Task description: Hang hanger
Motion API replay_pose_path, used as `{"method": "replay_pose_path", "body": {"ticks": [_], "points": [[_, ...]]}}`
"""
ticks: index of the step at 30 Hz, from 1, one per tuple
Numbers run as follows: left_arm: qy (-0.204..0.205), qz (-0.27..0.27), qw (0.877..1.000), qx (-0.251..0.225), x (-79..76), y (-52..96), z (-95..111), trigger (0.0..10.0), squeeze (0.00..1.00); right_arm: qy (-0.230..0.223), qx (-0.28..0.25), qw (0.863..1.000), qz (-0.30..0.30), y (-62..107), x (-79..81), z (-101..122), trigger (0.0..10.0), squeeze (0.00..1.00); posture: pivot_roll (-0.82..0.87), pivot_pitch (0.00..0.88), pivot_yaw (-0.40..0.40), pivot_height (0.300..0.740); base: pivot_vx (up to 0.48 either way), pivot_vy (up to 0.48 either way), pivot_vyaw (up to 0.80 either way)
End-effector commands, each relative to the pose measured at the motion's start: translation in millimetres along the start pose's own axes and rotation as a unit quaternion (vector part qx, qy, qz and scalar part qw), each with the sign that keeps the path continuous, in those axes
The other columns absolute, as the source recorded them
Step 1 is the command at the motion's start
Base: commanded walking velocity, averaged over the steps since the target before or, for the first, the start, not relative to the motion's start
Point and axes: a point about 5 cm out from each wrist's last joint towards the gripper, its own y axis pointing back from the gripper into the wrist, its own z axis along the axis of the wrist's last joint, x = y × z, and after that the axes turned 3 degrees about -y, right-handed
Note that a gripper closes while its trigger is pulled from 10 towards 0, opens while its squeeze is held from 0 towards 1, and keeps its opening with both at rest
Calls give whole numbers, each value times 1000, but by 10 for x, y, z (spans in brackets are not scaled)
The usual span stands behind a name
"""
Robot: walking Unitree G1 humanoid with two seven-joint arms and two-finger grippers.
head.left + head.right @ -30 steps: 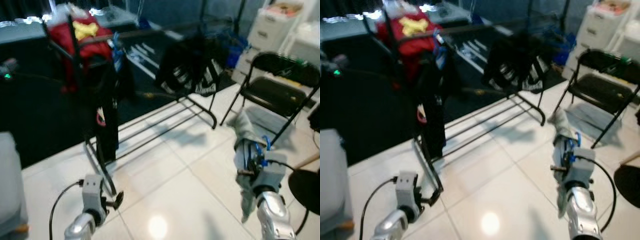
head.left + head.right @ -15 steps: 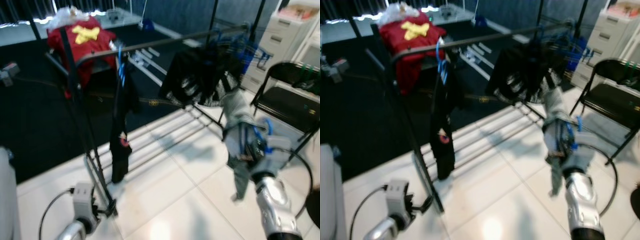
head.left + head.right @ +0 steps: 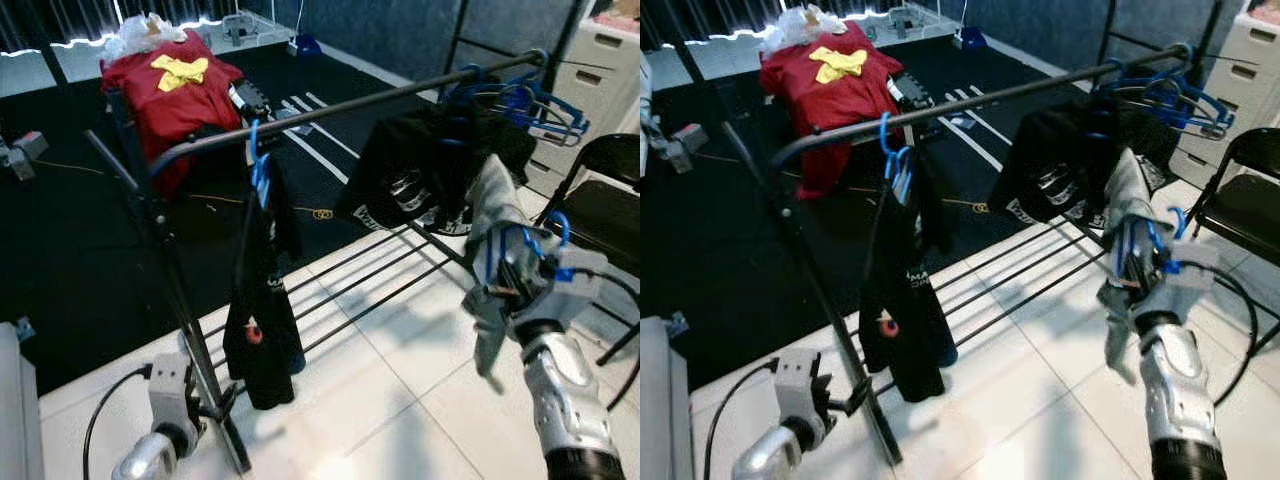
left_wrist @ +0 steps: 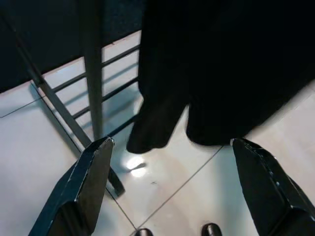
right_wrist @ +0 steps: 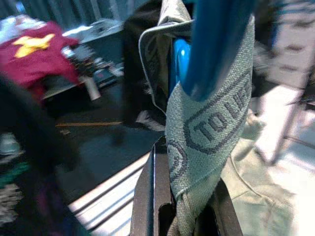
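right gripper (image 3: 503, 268): raised at the right of the frame, fingers pinched on 1 blue hanger (image 3: 528, 245) with 1 grey-green shirt (image 3: 487, 215) draped over it – wrist view shows printed lettering on the fabric

hanger spot: just below and in front of the right end of the rail, not hooked on it yet

left gripper (image 4: 170, 189): down low at lower left, fingers spread wide, nothing between them, hovering over white floor tile by the rack's foot

clothes rack (image 3: 340, 105): 1 dark rail running diagonally from centre-left up to upper right

on the rail: 1 black garment (image 3: 262, 300) on a blue hanger near the left end, 1 black printed shirt (image 3: 420, 175) further right, then a bunch of empty blue hangers (image 3: 525, 95) at the far right – can't count them exactly

upper left: 1 red shirt (image 3: 165, 85) with a yellow cloth lying on top

right edge: 1 black folding chair (image 3: 610, 200)
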Motion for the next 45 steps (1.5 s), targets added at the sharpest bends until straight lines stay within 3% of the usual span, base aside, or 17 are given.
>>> {"method": "replay_pose_path", "body": {"ticks": [1, 10, 12, 13, 14, 15, 16, 17, 22, 24, 26, 31, 35, 38, 40, 43, 45], "points": [[2, -1, 1000, 16, -7, 23, -61, 10000, 0, -6, 4, 1000, 1, 11, -10, 16, 10000, 0, -48, 108, 9, 740, 416, 0, 0], [15, 41, 999, 3, 79, 29, -22, 10000, 0, -44, 9, 998, 35, -16, 104, 124, 10000, 0, -55, 112, 11, 740, 410, 0, 0], [30, 138, 990, 0, 261, 10, 70, 10000, 0, -62, 14, 996, 63, -8, 170, 166, 10000, 0, -59, 114, 13, 740, 148, 0, 0], [30, 138, 990, 0, 261, 10, 70, 10000, 0, -62, 14, 996, 63, -8, 170, 166, 10000, 0, -59, 114, 13, 740, 0, 0, 0], [39, 199, 979, 2, 376, 4, 131, 10000, 0, -67, 20, 994, 82, 3, 209, 184, 10000, 0, -60, 116, 14, 740, 0, 0, 0], [39, 199, 979, 2, 376, 4, 131, 10000, 0, -67, 20, 994, 82, 3, 209, 184, 10000, 0, -60, 116, 14, 740, 0, 0, 0], [47, 245, 968, -5, 480, 7, 208, 10000, 0, -70, 25, 992, 102, 19, 251, 199, 10000, 0, -60, 117, 14, 740, 0, 0, 0], [46, 252, 966, -19, 514, -7, 283, 10000, 0, -68, 30, 990, 120, 34, 285, 209, 10000, 0, -60, 117, 16, 740, 0, 0, 0], [24, 200, 978, -59, 422, -54, 392, 10000, 0, -69, 35, 988, 133, 51, 319, 220, 10000, 0, -58, 120, 17, 740, 0, 0, 0], [-23, 121, 989, -78, 233, -69, 405, 10000, 0, -70, 39, 987, 136, 56, 328, 217, 10000, 0, -59, 122, 19, 740, 0, 0, 0], [-54, 77, 992, -86, 131, -62, 407, 10000, 0, -72, 42, 987, 138, 62, 334, 220, 10000, 0, -59, 122, 19, 740, 0, 0, 0], [-58, 58, 993, -83, 103, -45, 406, 10000, 0, -72, 46, 986, 144, 72, 344, 227, 10000, 0, -59, 124, 18, 740, 0, 0, 0], [-59, 54, 994, -72, 93, -40, 391, 10000, 0, -72, 49, 985, 149, 77, 354, 234, 10000, 0, -59, 124, 18, 740, 0, 0, 0], [-42, 99, 994, -25, 196, -23, 333, 10000, 0, -69, 53, 984, 157, 85, 372, 256, 10000, 0, -58, 124, 19, 740, 0, 0, 0], [-22, 189, 981, 39, 406, 10, 270, 10000, 0, -65, 53, 983, 161, 82, 382, 285, 10000, 0, -56, 125, 18, 740, 0, 0, 0], [-23, 213, 975, 59, 460, 29, 256, 10000, 0, -65, 52, 983, 162, 81, 384, 294, 10000, 0, -56, 125, 18, 740, 0, 0, 0], [10, 276, 957, 86, 553, 87, 222, 10000, 0, -64, 52, 983, 164, 76, 396, 309, 10000, 0, -57, 126, 17, 740, -292, 0, 0]]}}
